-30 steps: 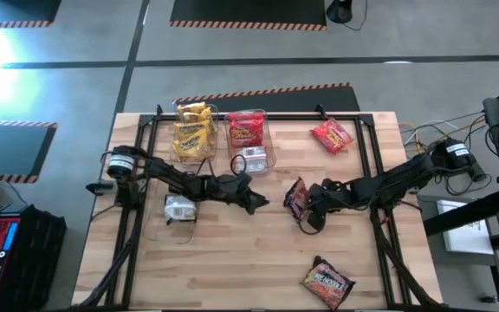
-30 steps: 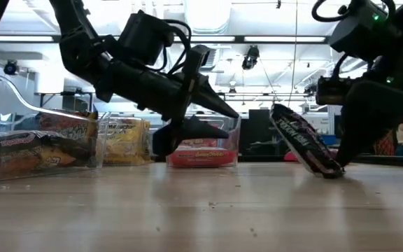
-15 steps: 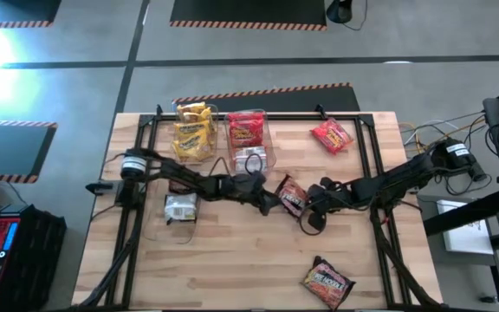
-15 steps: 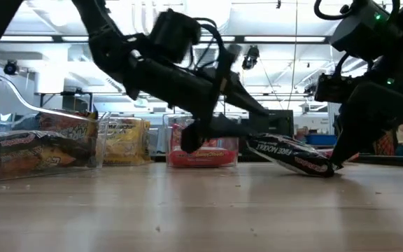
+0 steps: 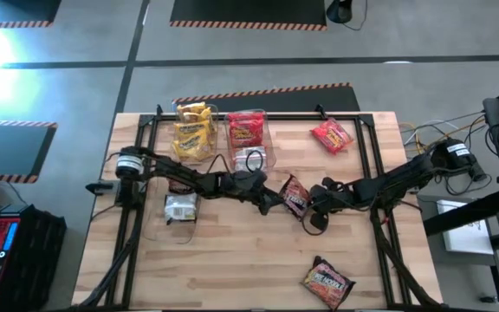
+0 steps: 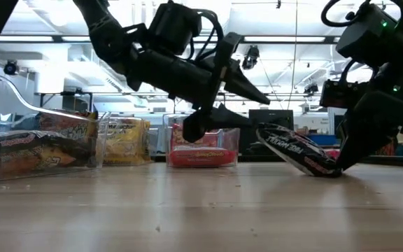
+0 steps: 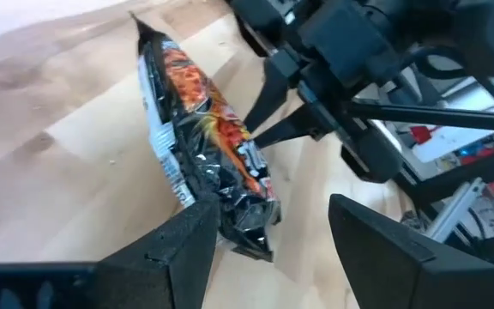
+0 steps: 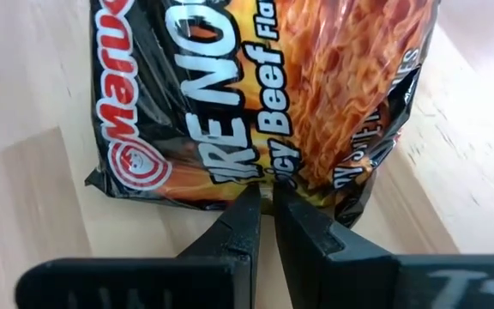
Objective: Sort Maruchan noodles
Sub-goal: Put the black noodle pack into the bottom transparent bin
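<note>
A dark Maruchan noodles packet with flame print stands slanted on the table's middle, between my two grippers. My right gripper is shut on it from the table's right side. My left gripper reaches in from the left. It is open, its two fingers standing close to the packet's raised end. In the low view the packet leans up toward my left gripper. My right gripper pinches the packet's lower long edge, near its middle, between its two fingers. The fingers slant down from the table's right side. That edge rests on the table; the rest of the packet tilts up toward the left. My left gripper: I cannot tell whether a finger touches the packet's end.
At the back left stand clear bins, one with yellow packets and one with red packets. A third bin with dark packets sits under my left arm. A loose red packet lies at the back right, a dark one near the front edge.
My left gripper has gone toward the table's right edge and a little up, nearing the dark packet. The packet, steep on its lower edge a second ago, has tipped over toward my left gripper to a lower slant. Its lower edge has stayed at my right gripper.
</note>
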Available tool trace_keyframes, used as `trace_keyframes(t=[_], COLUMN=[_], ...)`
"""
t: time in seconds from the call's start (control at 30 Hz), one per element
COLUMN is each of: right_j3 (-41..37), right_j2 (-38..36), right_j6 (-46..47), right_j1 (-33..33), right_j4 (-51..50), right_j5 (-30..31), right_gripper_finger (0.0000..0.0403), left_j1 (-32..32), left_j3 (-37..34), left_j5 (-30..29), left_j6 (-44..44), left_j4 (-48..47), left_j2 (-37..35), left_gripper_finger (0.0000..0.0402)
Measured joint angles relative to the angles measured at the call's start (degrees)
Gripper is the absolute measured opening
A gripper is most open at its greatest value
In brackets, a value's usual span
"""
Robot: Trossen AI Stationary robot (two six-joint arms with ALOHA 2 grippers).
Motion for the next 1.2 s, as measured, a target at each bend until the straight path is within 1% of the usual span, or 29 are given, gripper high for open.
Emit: trace_keyframes(t=[0.13,0.3,0.4,0.5,0.8,1.07,1.2], right_j3=[-1.4,-1.45,-1.45,-1.45,-1.58,-0.86,-0.71], right_j2=[0.0,0.0,0.02,0.02,0.09,0.13,1.72], right_j6=[0.0,-0.05,-0.29,-0.53,-2.18,-5.43,-5.52], right_j1=[0.0,0.0,-0.02,-0.02,-0.02,-0.29,-0.79], right_j4=[3.36,3.58,3.63,3.65,5.42,7.7,8.23], right_j5=[0.02,-0.03,-0.2,-0.22,-0.46,0.94,1.07], right_gripper_finger=[0.0031,0.0031,0.0031,0.0031,0.0031,0.0031,0.0031], left_j1=[0.05,0.38,0.53,0.52,0.48,0.46,0.37], left_j3=[-0.11,-0.13,-0.13,-0.17,-0.17,-0.15,-0.15], left_j5=[-2.17,-4.42,-4.81,-5.86,-6.05,-5.85,-5.85], left_j6=[-0.45,-1.93,-2.95,-3.95,-8.67,-10.07,-10.35], left_j4=[-0.19,-1.58,-1.91,-3.98,-3.62,-4.8,-6.26], left_j2=[-0.15,-0.02,-0.02,0.0,0.51,0.53,0.53], left_gripper_finger=[0.0207,0.0207,0.0207,0.0207,0.0207,0.0207,0.0207])
